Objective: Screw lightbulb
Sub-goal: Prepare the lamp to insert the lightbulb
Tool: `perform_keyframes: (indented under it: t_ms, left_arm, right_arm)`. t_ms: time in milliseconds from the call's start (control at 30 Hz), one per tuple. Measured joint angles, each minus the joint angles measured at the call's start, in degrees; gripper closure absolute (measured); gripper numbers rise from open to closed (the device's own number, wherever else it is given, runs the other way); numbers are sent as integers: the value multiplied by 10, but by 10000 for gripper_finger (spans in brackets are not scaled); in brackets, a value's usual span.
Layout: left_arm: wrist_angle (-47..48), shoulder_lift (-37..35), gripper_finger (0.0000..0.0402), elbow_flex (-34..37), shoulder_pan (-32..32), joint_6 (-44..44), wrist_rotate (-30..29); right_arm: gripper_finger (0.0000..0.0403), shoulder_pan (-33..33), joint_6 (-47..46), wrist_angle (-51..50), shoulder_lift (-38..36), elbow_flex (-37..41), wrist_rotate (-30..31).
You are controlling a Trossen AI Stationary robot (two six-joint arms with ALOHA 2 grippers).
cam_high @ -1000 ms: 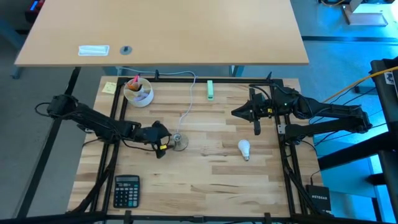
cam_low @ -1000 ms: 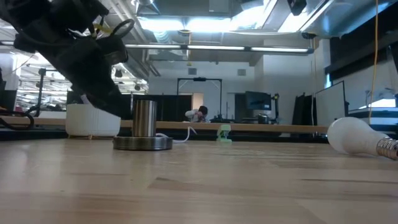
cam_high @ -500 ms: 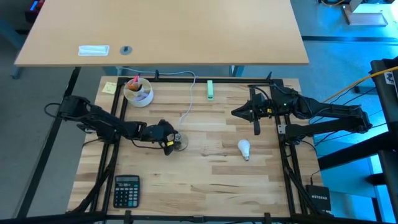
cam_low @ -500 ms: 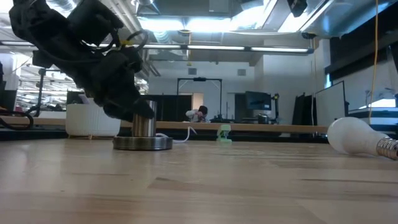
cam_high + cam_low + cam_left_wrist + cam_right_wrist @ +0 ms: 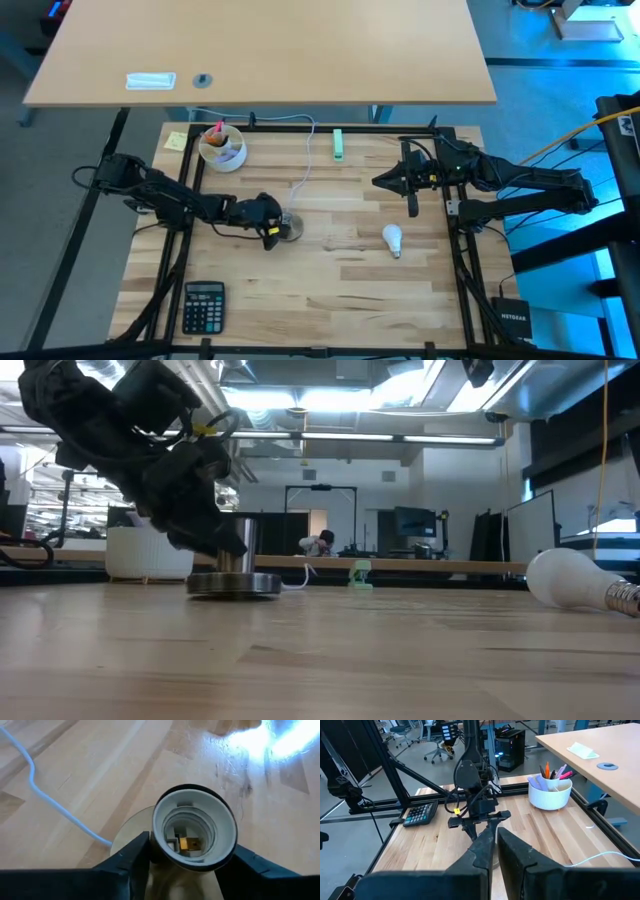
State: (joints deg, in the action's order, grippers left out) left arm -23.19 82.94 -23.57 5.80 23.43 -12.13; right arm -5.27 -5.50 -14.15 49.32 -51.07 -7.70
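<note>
The lightbulb (image 5: 393, 239) lies on its side on the table right of centre, with its screw base toward the near edge; it also shows in the low view (image 5: 575, 580). The round grey socket (image 5: 289, 228) stands upright on its disc base (image 5: 235, 584), its white-lined mouth (image 5: 194, 834) open upward. My left gripper (image 5: 275, 228) is part open around the socket's barrel. My right gripper (image 5: 378, 182) hovers shut and empty at the table's right, beyond the bulb. My left gripper pinches the socket's upright barrel (image 5: 152, 847) between its two fingers, one on each side just below the rim. The fingers (image 5: 131, 862) come slanting down from the table's left. The socket stays upright, its disc base on the table.
A thin white cord (image 5: 300, 180) runs from the socket toward the far edge. A white cup of pens (image 5: 222, 147), a yellow note (image 5: 176, 141) and a pale green plug block (image 5: 339, 144) sit at the back. A calculator (image 5: 204, 305) lies near left.
My left gripper has moved toward the table's right and down onto the socket, and its fingers now stand around the barrel. In the last half second the socket has shifted a little toward the right.
</note>
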Motion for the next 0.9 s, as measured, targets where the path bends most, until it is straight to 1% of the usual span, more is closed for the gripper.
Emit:
perform_keyframes:
  t_ms: [200, 367, 500, 633, 767, 900]
  left_arm:
    - [3, 0, 215, -40, 0, -50, 0]
    - [3, 15, 218, -87, -1, -109, -11]
    - [4, 62, 223, -134, -17, -131, -8]
    - [3, 119, 219, -198, -36, -154, 32]
    - [4, 176, 215, -258, -44, -185, 45]
    - [36, 224, 217, -299, -44, -207, 49]
  right_arm:
    - [373, 0, 0, -11, 0, 0, 0]
    - [373, 0, 0, -11, 0, 0, 0]
    - [373, 0, 0, -11, 0, 0, 0]
    - [373, 0, 0, -11, 0, 0, 0]
    - [373, 0, 0, -10, 0, 0, 0]
    - [373, 0, -1, -10, 0, 0, 0]
